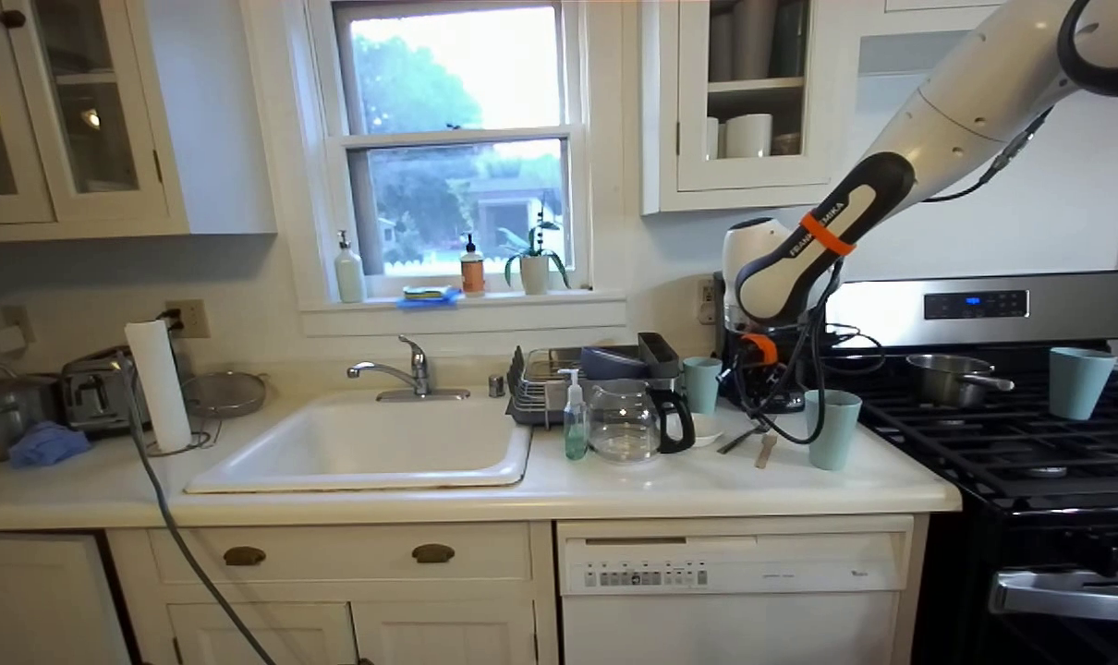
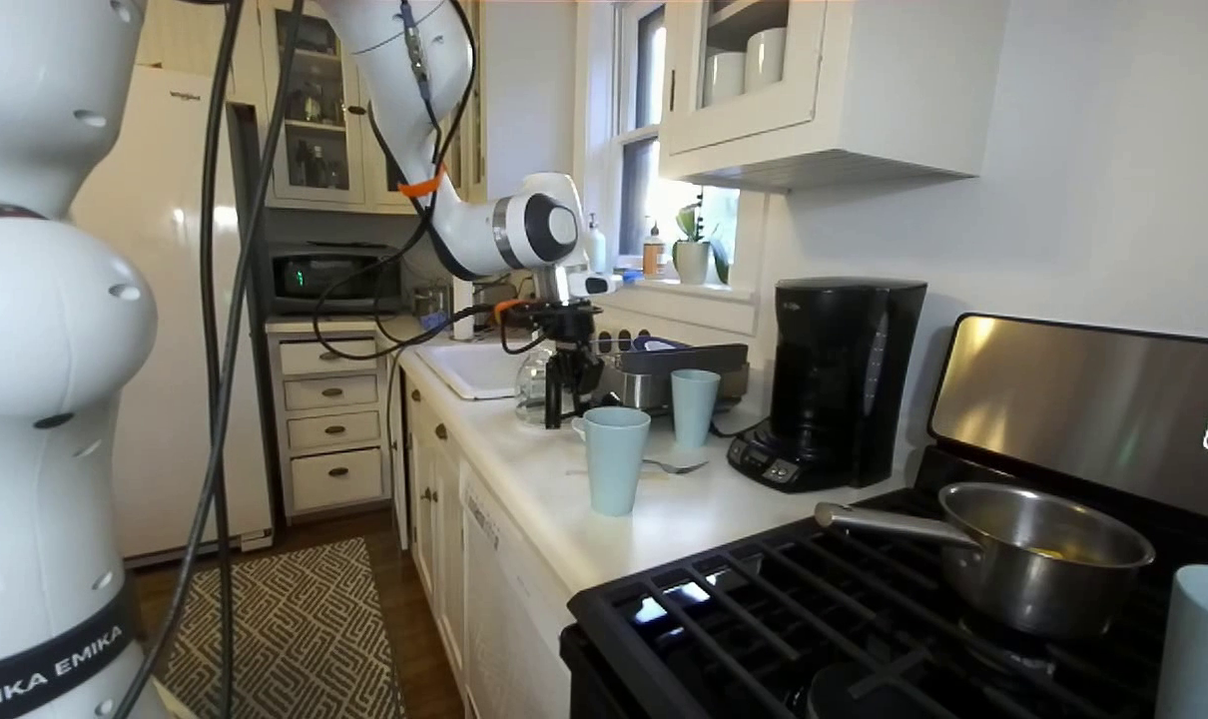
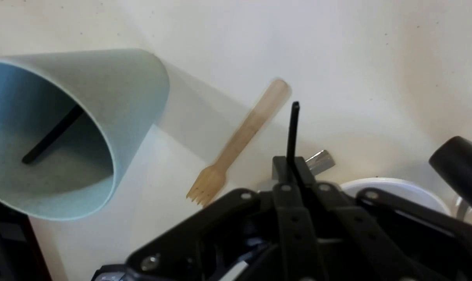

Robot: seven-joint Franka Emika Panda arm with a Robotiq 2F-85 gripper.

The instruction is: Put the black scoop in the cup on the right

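From my end, the gripper (image 3: 293, 168) has its fingers pinched together on the black scoop (image 3: 293, 132), over the white counter (image 3: 228, 47): a slim dark length pokes past the tips, but I can't make out its bowl, and in both exterior views I lose it against the black fingers and cables. Those fingers also cover most of a metal fork (image 3: 320, 162), leaving me just its handle end, and part of a white dish (image 3: 400, 188). At the wrist view's left a pale teal cup (image 3: 138, 89) runs off the edge; inside it is a thin black stick (image 3: 50, 136), one end hidden by the cup wall (I can't say what it is). In an exterior view my arm (image 1: 961, 120) masks nearly all of the black coffee maker (image 2: 834, 389). Its FRANKA EMIKA lettering is partly covered by an orange band (image 1: 827, 235); on the base (image 2: 45, 350) I get just ANKA EMIKA, the start cut off. The refrigerator (image 2: 165, 300) seems to say Whirlpool, in tiny type; the stove's blue display (image 1: 975, 301) and the microwave's (image 2: 329, 277) green digits I can't read.
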